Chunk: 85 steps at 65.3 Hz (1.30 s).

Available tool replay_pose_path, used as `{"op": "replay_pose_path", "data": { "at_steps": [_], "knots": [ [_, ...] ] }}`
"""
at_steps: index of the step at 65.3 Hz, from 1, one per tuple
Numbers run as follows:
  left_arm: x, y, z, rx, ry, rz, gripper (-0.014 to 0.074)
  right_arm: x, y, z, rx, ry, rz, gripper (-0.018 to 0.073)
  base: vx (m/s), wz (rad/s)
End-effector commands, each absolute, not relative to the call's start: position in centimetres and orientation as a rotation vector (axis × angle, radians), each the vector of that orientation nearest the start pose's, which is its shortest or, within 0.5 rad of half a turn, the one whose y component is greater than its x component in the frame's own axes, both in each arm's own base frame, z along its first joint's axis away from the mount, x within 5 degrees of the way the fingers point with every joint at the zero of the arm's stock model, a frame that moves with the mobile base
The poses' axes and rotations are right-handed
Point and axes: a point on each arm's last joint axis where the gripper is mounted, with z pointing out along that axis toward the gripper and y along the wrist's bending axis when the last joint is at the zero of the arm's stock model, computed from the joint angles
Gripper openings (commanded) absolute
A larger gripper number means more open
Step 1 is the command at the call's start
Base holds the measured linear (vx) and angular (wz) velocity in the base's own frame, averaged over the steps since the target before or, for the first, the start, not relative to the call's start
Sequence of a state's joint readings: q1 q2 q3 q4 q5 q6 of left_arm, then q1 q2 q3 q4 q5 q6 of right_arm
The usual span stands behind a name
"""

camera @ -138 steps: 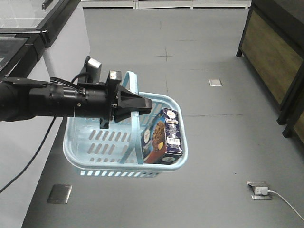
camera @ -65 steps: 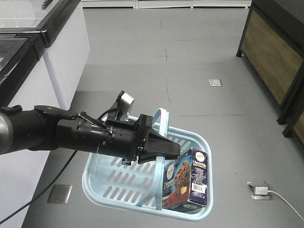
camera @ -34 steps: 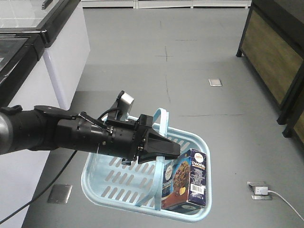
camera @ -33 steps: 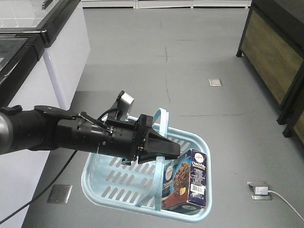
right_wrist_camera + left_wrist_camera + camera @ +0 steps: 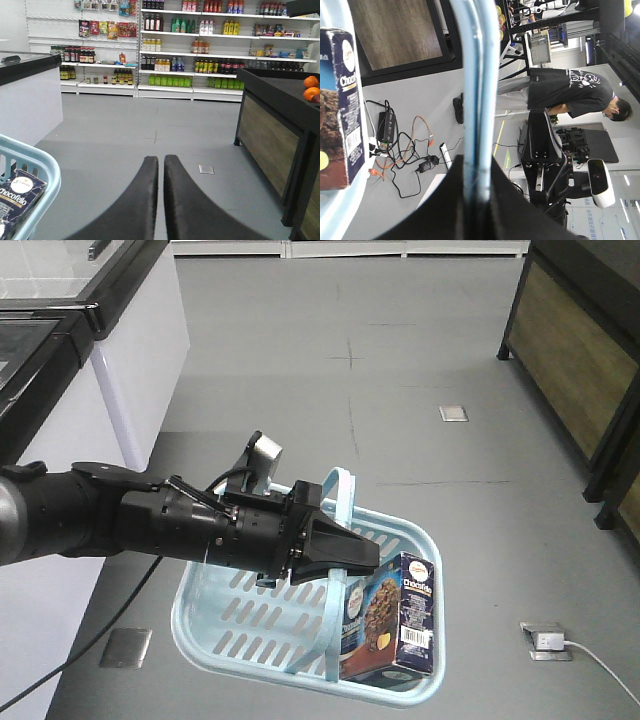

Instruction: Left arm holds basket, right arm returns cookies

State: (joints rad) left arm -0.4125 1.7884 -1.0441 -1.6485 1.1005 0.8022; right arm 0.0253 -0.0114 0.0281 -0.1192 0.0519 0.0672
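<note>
Cookies box (image 5: 392, 615) "Chocofello" in basket (image 5: 180, 612) | left fingers (image 5: 335, 552) pinch handle (image 5: 345, 485) | right fingers (image 5: 145, 200) together, empty

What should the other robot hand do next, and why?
Probably reach the right gripper down and left toward the cookies. It is shut with nothing in it, while the cookies stand in the basket, which the left gripper holds up by its handles.
</note>
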Motion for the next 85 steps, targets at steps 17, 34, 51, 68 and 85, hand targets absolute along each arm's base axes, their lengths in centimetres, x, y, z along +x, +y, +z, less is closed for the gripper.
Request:
{"op": "replay_pose_path", "data": {
  "at_steps": [17,34,51,68,85],
  "knots": [
    [28.18,-21.45,27.51,0.201,2.151,-2.039,-0.0006,5.62,0.13,20.11,-0.063,1.481,-0.033,-0.0003,0.0,0.0],
    [28.18,-21.45,27.51,0.201,2.151,-2.039,-0.0006,5.62,0.13,20.11,-0.063,1.481,-0.033,-0.0003,0.0,0.0],
    [28.18,-21.45,27.51,0.202,2.151,-2.038,-0.0006,5.62,0.13,20.11,-0.063,1.481,-0.033,-0.0003,0.0,-0.01],
    [28.17,-21.45,27.51,0.202,2.151,-2.039,-0.0006,5.62,0.13,20.11,-0.063,1.481,-0.033,-0.0003,0.06,-0.06],
    [28.2,-21.45,27.47,0.2,2.152,-2.039,-0.0006,5.62,0.14,20.11,-0.064,1.481,-0.032,-0.0003,0.14,0.01]
  ]
}}
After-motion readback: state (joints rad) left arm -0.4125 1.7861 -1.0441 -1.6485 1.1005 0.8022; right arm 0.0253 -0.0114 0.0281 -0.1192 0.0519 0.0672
